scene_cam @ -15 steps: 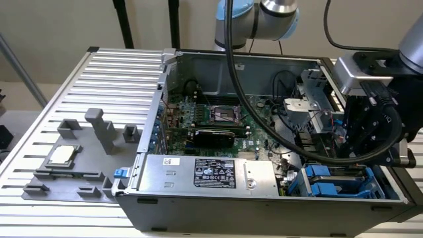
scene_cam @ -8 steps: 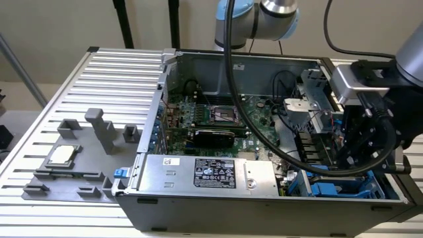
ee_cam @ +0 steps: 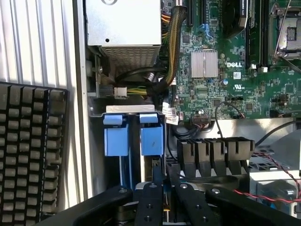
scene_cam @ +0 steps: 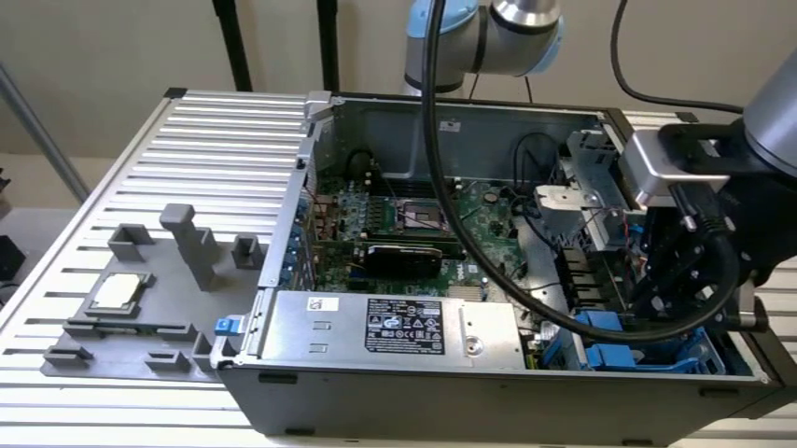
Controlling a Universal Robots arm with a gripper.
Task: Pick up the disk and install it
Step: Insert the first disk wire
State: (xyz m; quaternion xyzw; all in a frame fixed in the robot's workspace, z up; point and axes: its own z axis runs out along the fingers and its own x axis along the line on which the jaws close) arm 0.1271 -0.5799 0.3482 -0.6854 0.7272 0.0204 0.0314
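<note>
While the black end effector (ee_cam: 159, 188) was lowered into the corner of the open grey metal computer case (scene_cam: 412, 397) at the exterior view's right, its black fingers (ee_cam: 151, 200) stood close together around a thin upright edge; whether they were actually clamping it could not be told. In the wrist view, two bright blue plastic carrier ends (ee_cam: 133, 136) stood side by side in the drive bay just beyond the fingertips. The disk, a flat drive in a blue carrier (ee_cam: 153, 141), appeared to sit in the slot directly in line with the end effector, its silver body hidden from sight. In the exterior view, blue plastic (scene_cam: 622, 350) showed in the same corner of the case beneath the arm's black cabling.

The green motherboard (scene_cam: 417, 224) lay exposed within the case, with a silver power supply box bearing a black label (scene_cam: 386, 327) along the near wall. On the white slatted table (scene_cam: 162, 177), a grey moulded fixture (scene_cam: 137, 317) held a small square silver chip (scene_cam: 116, 291), well apart from the case.
</note>
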